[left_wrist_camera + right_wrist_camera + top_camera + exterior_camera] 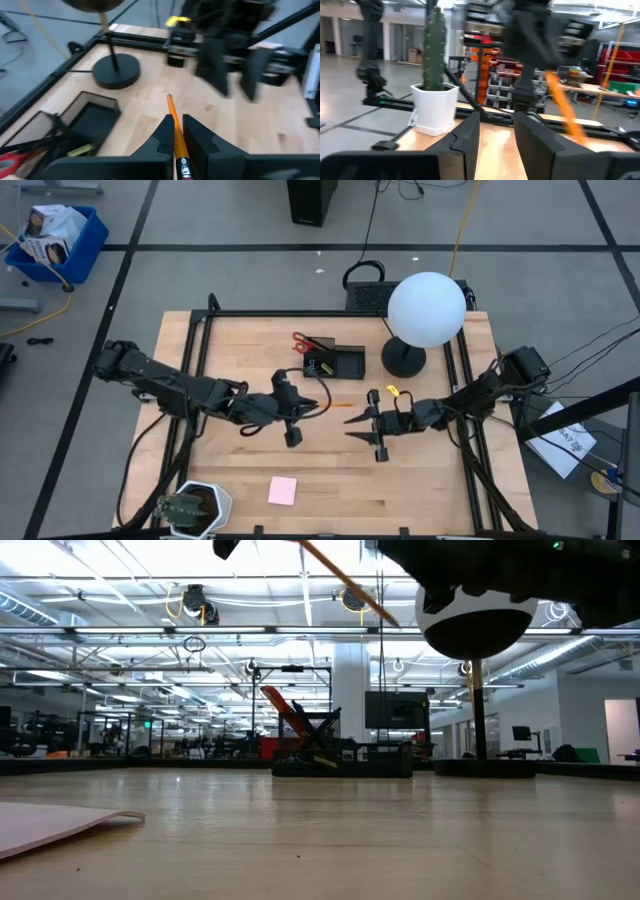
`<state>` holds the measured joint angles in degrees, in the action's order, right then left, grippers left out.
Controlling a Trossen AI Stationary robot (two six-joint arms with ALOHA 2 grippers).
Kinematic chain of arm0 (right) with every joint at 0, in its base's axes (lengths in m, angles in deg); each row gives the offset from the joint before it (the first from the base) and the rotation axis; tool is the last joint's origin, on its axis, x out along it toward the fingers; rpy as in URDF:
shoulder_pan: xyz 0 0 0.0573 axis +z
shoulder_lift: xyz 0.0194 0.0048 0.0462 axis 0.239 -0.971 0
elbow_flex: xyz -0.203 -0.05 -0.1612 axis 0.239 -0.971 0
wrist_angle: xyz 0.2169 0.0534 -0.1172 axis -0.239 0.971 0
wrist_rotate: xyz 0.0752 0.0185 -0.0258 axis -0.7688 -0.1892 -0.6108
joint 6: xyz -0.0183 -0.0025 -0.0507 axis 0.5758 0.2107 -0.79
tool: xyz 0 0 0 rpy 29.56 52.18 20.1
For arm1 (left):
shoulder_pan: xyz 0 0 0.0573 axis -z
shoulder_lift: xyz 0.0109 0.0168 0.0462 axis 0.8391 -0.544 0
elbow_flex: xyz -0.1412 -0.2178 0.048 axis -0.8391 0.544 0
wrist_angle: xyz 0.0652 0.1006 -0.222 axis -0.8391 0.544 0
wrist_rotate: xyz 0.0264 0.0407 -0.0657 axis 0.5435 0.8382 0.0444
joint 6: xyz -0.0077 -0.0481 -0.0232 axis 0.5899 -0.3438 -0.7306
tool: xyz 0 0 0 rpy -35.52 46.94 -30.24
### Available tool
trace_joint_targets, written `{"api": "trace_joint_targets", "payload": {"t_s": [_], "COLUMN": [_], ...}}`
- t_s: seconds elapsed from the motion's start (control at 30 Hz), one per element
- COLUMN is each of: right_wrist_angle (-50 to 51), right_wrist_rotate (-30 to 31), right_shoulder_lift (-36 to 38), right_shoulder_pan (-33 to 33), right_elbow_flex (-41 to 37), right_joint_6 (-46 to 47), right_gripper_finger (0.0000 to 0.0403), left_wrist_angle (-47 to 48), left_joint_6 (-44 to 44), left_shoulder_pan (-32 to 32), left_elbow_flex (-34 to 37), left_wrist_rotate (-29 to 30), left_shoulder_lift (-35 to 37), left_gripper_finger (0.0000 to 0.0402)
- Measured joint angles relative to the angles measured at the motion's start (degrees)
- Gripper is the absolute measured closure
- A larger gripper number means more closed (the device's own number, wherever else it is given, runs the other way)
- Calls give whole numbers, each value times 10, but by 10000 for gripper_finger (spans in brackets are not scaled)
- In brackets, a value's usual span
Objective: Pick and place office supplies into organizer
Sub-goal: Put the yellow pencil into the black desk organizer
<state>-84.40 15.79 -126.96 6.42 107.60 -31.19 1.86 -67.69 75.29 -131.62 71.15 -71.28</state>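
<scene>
Left hand point(318, 404), near the middle of the tabletop point(230, 450), is pinched narrow on an orange pencil point(338, 406); in the left wrist view its fingers point(165, 135) press the shaft from both sides and the pencil's free end sticks out toward the right arm. Right hand point(352, 427) hovers at about 4 o'clock from the left hand, its tips close to the pencil. Its fingers point(470, 132) stand parted with bare wood showing between them, and the pencil passes beside them, not in the gap.

Toward 12 o'clock from both hands sits the black organizer point(336, 361), with red-handled scissors point(303, 340) poking out at its 10 o'clock corner. A black lamp base point(403, 360) under a white globe point(426, 309) stands at the organizer's 3 o'clock. A pink sticky-note pad point(283, 490) lies flat near the tabletop's 6 o'clock edge, with a potted cactus point(193, 509) at its 9 o'clock.
</scene>
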Motion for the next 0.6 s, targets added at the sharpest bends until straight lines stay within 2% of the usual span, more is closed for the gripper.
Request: {"api": "trace_joint_targets", "payload": {"t_s": [0.27, 0.5, 0.6], "right_wrist_angle": [0, 0, -19], "right_wrist_rotate": [0, 0, 0], "right_shoulder_lift": [0, 0, 0], "right_shoulder_pan": [54, 82, 84], "right_elbow_flex": [0, 0, 0], "right_joint_6": [18, 12, 11], "right_gripper_finger": [293, 292, 295], "left_wrist_angle": [39, 51, 98], "left_joint_6": [-7, -8, -12], "left_shoulder_pan": [-55, -133, -169], "left_elbow_flex": [0, -3, -24], "left_wrist_rotate": [8, 5, 1], "left_shoulder_lift": [0, 6, 6], "left_gripper_finger": [378, 382, 382]}}
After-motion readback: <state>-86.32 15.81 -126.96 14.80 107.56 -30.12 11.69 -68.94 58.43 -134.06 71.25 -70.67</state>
